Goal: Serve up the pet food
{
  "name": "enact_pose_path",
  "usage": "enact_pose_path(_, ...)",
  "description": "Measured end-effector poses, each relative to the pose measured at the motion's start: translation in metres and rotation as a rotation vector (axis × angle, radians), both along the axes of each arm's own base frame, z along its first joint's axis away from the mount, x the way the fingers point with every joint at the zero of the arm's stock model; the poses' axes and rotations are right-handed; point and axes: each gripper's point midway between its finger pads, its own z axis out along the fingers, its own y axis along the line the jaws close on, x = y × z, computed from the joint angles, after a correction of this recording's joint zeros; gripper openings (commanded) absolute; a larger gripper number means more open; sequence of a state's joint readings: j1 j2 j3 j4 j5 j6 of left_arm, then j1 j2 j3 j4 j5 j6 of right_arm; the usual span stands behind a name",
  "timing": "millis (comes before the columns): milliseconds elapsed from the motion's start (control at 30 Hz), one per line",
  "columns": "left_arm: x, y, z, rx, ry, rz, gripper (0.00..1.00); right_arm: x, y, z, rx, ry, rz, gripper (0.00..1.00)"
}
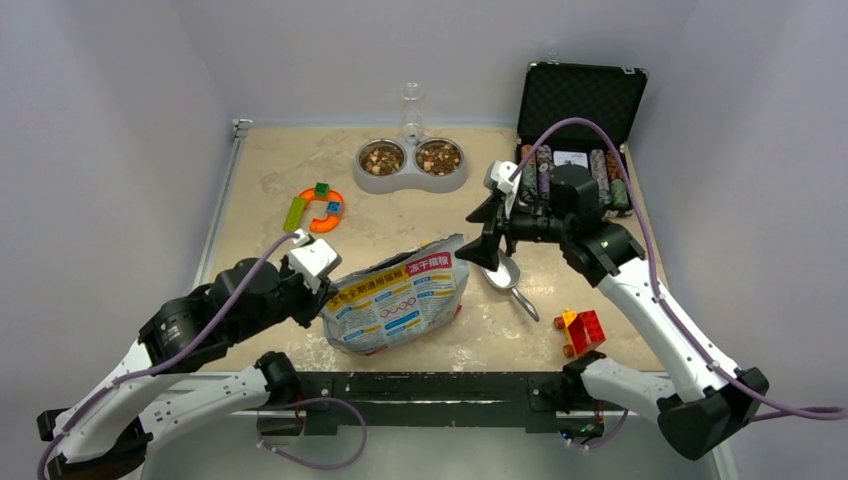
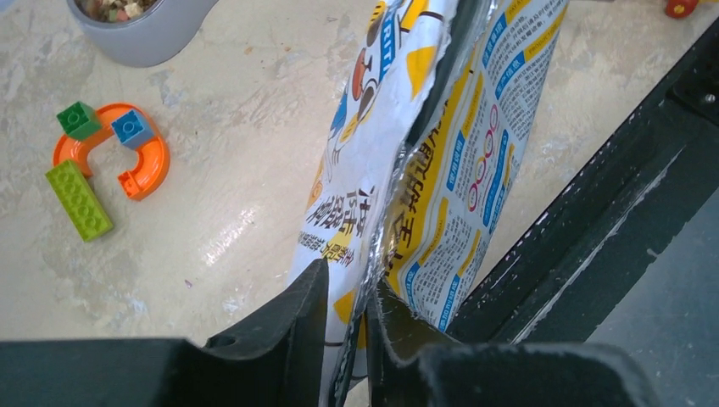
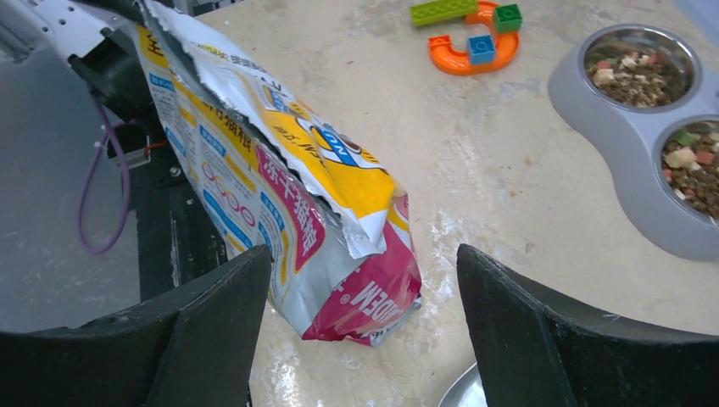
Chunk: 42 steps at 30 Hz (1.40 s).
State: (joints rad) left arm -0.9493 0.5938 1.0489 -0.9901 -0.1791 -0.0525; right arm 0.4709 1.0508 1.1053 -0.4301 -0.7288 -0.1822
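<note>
left wrist view puts the left hand right in front of me: its two dark fingers are clamped on one end of the printed foil bag, with the silver lining showing at the pinch. the bag hangs tilted from that grip, and its ragged torn edge runs along the top.

in the right wrist view the bag's pink far end touches the tabletop. the right hand hovers near that end, fingers spread wide and holding nothing. the rim of a metal scoop peeks in just below it. from the top camera the scoop lies on the tabletop just beside the bag, under the right hand.

further out, the pet food sits in both cups of a grey double bowl near the back, well apart from the bag. a clear bottle stands behind the bowl. an orange arch with green and blue bricks lies to the left of the bowl. red and yellow bricks lie near the front right. an open black case with rows of chips stands at the back right.
</note>
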Motion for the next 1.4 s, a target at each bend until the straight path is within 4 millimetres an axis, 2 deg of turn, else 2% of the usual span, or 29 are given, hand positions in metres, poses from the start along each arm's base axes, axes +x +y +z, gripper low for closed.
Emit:
enact_pose_path(167,-0.001,0.009,0.005,-0.034,0.033,0.081,0.31,-0.003,0.01,-0.007,0.012,0.042,0.074,0.76)
enact_pose_path(333,-0.003,0.014,0.003,-0.057,0.057,0.123,0.21,0.0,0.015,-0.008,0.033,0.028,0.095,0.67)
enact_pose_path(533,-0.005,0.015,0.003,-0.069,0.071,0.137,0.17,0.003,0.022,-0.002,0.085,-0.008,0.113,0.46)
enact_pose_path(667,-0.006,0.016,0.003,-0.075,0.074,0.14,0.2,0.002,0.027,0.0,0.114,-0.025,0.139,0.45)
enact_pose_path(833,-0.006,0.017,0.004,-0.082,0.069,0.142,0.19,0.002,0.031,-0.005,0.114,-0.018,0.16,0.43)
enact_pose_path(900,-0.006,0.018,0.004,-0.083,0.068,0.142,0.15,0.002,0.032,-0.007,0.111,-0.016,0.168,0.34)
enact_pose_path(933,-0.006,0.018,0.004,-0.083,0.068,0.143,0.12,0.003,0.032,-0.008,0.108,-0.016,0.17,0.21)
enact_pose_path(967,-0.006,0.018,0.004,-0.083,0.068,0.143,0.05,0.002,0.032,-0.009,0.105,-0.017,0.173,0.0)
enact_pose_path(1000,-0.006,0.018,0.004,-0.083,0.068,0.145,0.0,0.002,0.032,-0.009,0.104,-0.023,0.177,0.0)
enact_pose_path(1100,-0.003,0.019,0.004,-0.079,0.066,0.163,0.0,0.007,0.031,-0.011,0.095,-0.012,0.139,0.0)
enact_pose_path(1200,0.007,0.023,0.006,-0.112,0.069,0.269,0.0,0.015,0.024,-0.013,0.094,-0.005,0.019,0.0)
enact_pose_path(1333,0.018,0.02,0.008,-0.194,0.061,0.36,0.0,-0.006,0.008,-0.015,0.16,0.001,-0.055,0.0)
enact_pose_path(1400,0.021,0.017,0.007,-0.222,0.042,0.362,0.0,-0.01,0.006,-0.013,0.173,0.021,-0.059,0.0)
